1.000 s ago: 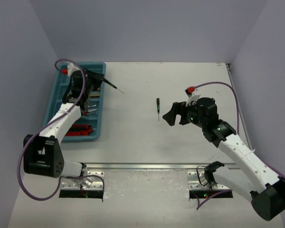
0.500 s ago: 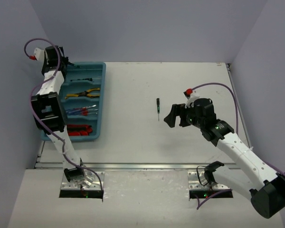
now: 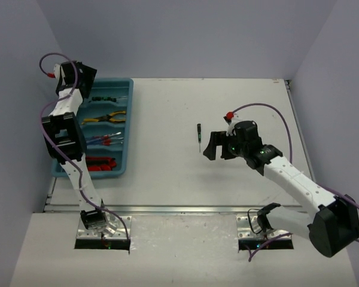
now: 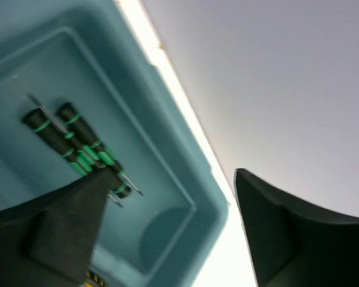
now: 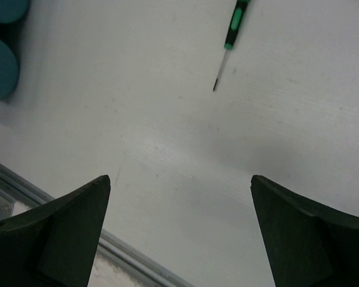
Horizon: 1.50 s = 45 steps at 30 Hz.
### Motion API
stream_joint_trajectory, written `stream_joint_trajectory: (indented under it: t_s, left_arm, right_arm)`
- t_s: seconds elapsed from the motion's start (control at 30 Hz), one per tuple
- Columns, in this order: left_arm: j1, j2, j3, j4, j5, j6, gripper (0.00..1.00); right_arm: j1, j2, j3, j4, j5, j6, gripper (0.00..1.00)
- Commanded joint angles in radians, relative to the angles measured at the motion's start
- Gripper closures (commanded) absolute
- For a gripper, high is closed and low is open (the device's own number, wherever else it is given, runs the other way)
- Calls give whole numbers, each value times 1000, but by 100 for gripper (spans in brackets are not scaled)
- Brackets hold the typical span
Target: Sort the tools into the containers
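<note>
**Top external view: one screwdriver loose on the counter, both grippers empty**

Nearest in the teal tray (image 3: 127, 128) at the left, the red-handled tools (image 3: 99, 162) lie lengthwise in the closest compartment. The blue-handled screwdrivers (image 3: 103, 141) lie the same way in the next one. Out on the counter (image 3: 167, 173), the right gripper (image 3: 214, 147) hangs with its jaws spread wide and nothing between them. Just beside it lies a thin green-and-black screwdriver (image 3: 198, 137). Its long axis runs near to far — handle at the far end, tip pointing back toward the arms. The right wrist view shows this screwdriver (image 5: 228, 43) ahead of the open fingers (image 5: 60, 233), well apart from them.

Farther back, the yellow-handled pliers (image 3: 107, 118) fill the third compartment. The farthest holds the other green-and-black screwdrivers (image 3: 105, 98), lying along its length. The left gripper (image 3: 84, 76) hovers over the tray's far left corner, jaws parted and holding nothing.
</note>
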Motion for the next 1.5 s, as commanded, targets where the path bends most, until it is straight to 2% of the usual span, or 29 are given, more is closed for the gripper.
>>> stream_joint_trajectory:
  t_s: [0.0, 0.07, 0.17, 0.2, 0.23, 0.33, 0.47, 0.57, 0.7, 0.83, 0.9, 0.97, 1.03, 1.1, 1.17, 1.3, 1.47]
  left_arm:
    - [-2, -232, 92, -12, 129, 13, 7]
    - [0, -300, 94, -74, 179, 23, 0]
    - [0, -506, -49, -40, 299, 29, 0]
    - [-2, -623, -191, 25, 374, 21, 0]
    - [-8, -719, -329, 97, 428, 10, 0]
    - [-39, -934, -728, 284, 448, -11, 0]
    - [-60, -1115, -947, 296, 443, 20, 0]
    - [-63, -1167, -1034, 284, 484, 60, 0]
    - [-72, -1178, -1071, 214, 523, 163, 0]
    - [-81, -1191, -1094, 195, 537, 187, 0]
    - [-108, -1200, -1110, 196, 530, 196, 0]
    - [-148, -1195, -1120, 204, 515, 198, 0]
    - [-227, -1185, -1136, 230, 494, 197, 0]
    - [-341, -1145, -1166, 288, 508, 179, 0]
    - [-421, -1094, -1192, 396, 555, 159, 0]
    - [-514, -985, -1250, 777, 738, 70, 0]
    - [-635, -948, -1303, 1070, 737, 63, 0]
  right_arm:
    - [1, 198, 149, -34, 19, 47, 1]
    - [1, 312, 256, -64, 93, 74, 1]
    - [1, 487, 371, -100, 173, 83, 3]
    - [0, 613, 454, -149, 201, 82, 8]
    - [0, 651, 523, -168, 209, 78, 11]
    - [1, 824, 684, -237, 244, 74, 33]
    - [2, 906, 759, -279, 304, 73, 43]
    - [7, 953, 770, -243, 300, 66, 47]
    - [10, 1036, 802, -266, 311, 67, 58]
    - [13, 1065, 779, -243, 314, 79, 66]
    - [13, 1079, 764, -226, 314, 75, 79]
    - [15, 1079, 754, -216, 303, 60, 93]
    - [21, 1057, 730, -200, 296, 47, 100]
    - [27, 998, 674, -156, 247, 41, 100]
    - [30, 881, 560, -60, 137, 45, 100]
    - [29, 608, 324, 238, -138, 45, 100]
    - [26, 322, 27, 612, -451, 51, 100]
